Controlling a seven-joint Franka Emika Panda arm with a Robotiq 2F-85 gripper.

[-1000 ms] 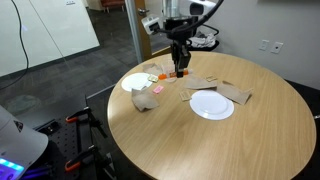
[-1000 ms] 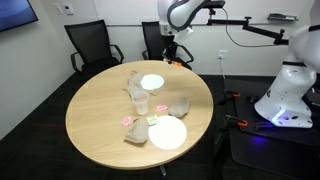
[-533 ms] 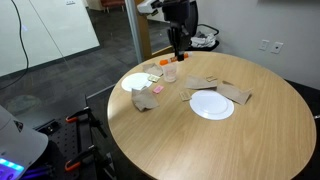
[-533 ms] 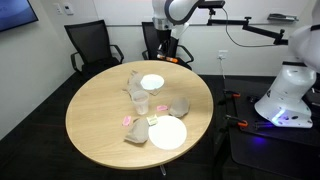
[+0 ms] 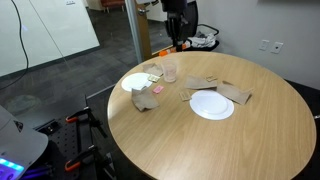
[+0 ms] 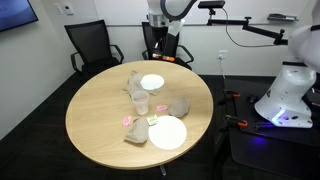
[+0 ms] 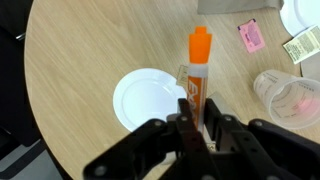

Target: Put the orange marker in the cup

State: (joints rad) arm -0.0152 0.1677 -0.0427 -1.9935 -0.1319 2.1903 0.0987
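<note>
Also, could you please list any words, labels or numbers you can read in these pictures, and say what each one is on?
No text here can be read.
On the orange marker held between the fingers: any print on the barrel is too blurred to read.
On the pale packet: print too small to read.
On the pink packet: nothing legible.

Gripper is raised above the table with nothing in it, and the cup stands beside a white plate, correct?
Not empty: the wrist view shows the gripper shut on the orange marker. The rest holds: it is raised above the table, and the cup stands beside a white plate.
</note>
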